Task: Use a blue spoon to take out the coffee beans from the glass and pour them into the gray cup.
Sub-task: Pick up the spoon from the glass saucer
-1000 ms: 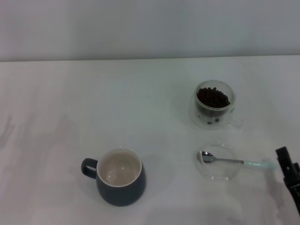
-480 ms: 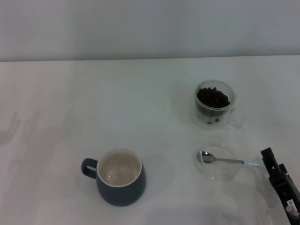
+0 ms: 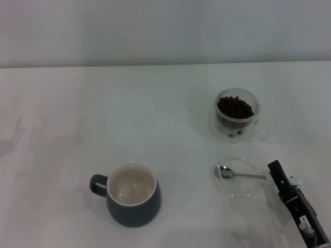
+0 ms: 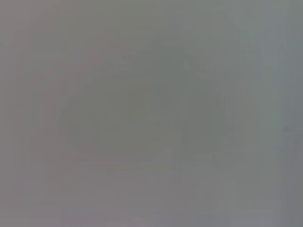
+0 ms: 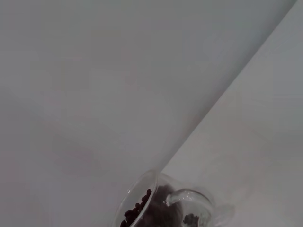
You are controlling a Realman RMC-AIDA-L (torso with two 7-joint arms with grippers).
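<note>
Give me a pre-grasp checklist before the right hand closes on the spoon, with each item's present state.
1. Blue spoon lies reachable, bowl on the clear saucer: ok.
2. Right hand is at the spoon's pale handle: ok.
3. Right hand open enough to take the handle: cannot tell.
4. Glass stands upright with coffee beans inside: ok.
5. Gray cup is upright, mouth unobstructed: ok.
6. Left hand is clear of the work area: ok, not in view.

The white tabletop [image 3: 77, 108] carries the gray cup [image 3: 132, 201] near the front left, the glass [image 3: 237, 115] farther back on the right, and a clear saucer [image 3: 238, 178] just in front of the glass
</note>
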